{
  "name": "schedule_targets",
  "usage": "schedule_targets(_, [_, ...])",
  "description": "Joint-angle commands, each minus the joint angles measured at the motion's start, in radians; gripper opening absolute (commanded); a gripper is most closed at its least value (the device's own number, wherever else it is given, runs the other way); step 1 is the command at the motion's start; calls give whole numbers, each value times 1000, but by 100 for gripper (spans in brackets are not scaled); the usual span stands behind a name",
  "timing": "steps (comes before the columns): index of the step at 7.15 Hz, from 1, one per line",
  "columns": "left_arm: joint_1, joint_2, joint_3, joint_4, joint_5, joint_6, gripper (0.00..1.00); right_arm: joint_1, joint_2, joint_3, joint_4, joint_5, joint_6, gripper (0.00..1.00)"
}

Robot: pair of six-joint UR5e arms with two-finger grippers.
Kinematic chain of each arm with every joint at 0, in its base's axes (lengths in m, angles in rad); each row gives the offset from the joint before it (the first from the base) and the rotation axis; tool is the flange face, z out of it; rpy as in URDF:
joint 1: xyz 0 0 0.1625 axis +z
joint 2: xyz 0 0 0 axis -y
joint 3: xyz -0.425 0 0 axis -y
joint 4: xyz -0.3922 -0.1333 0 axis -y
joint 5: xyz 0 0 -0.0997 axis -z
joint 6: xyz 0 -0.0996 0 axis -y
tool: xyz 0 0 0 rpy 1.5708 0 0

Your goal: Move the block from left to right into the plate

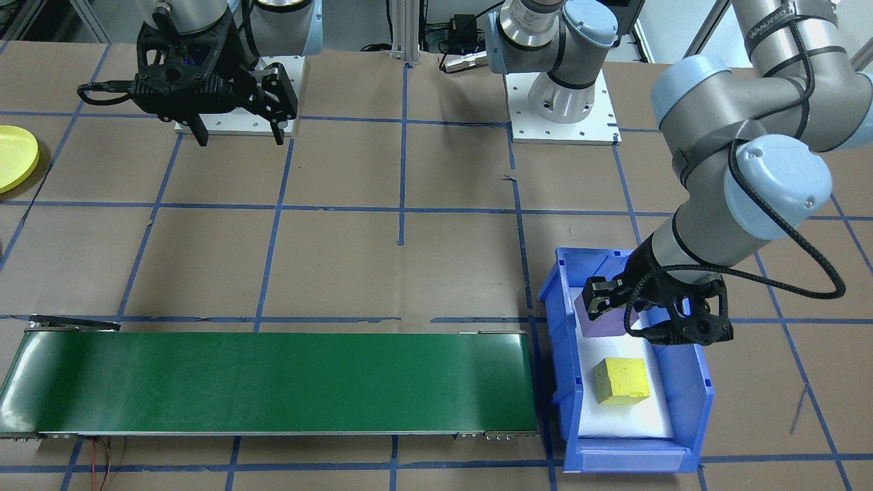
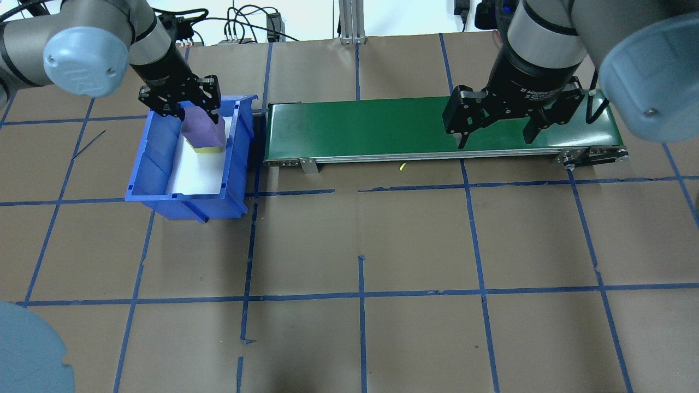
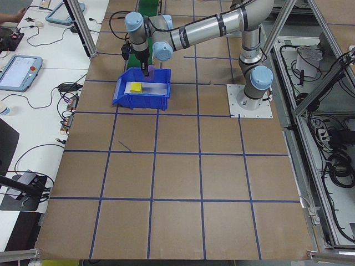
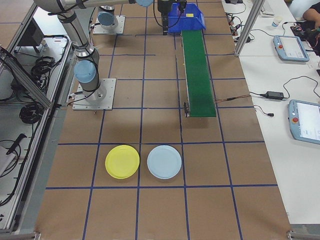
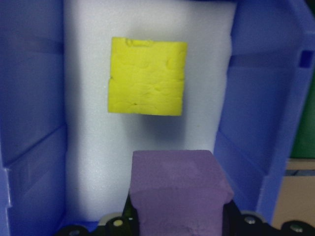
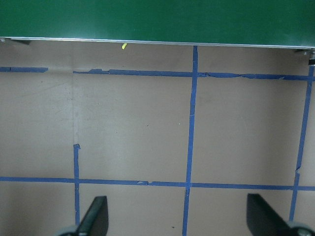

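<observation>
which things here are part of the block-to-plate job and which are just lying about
Job: purple block held by left gripper; yellow block; blue bin; green conveyor; yellow plate; right gripper, open.
Lying about: light blue plate.

A bin is sitting just beside the belt's left end; two plates are lying beyond its right end.

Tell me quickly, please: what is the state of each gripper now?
Left gripper: shut on the purple block, over the blue bin.
Right gripper: open, holding nothing.
</observation>
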Motion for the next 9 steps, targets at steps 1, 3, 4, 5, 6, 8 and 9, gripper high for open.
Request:
schedule_targets(1, [-104,-13,47,15,-6,-102,23,0,0,1,0,0,2,100])
schedule_targets(3, [-179,-100,45,181,-18,-117,24,-1,0,1,0,1,2,100])
schedule_targets(4, [-201,-140,43,222,-16,-111,25,0,0,1,0,1,2,100])
schedule_targets(5, [-201,-151,39,224,-19,-112,29,0,0,1,0,1,2,100])
schedule_targets(6, [-203,-174,19,285,-19,-110,38,0,0,1,0,1,2,100])
schedule_targets(8, [-204,-182,-67,412,-45,-112,99,-1,0,0,0,1,0,100])
schedule_targets(9, [-204,-182,-68,413,-56,-114,100,-1,0,0,0,1,0,100])
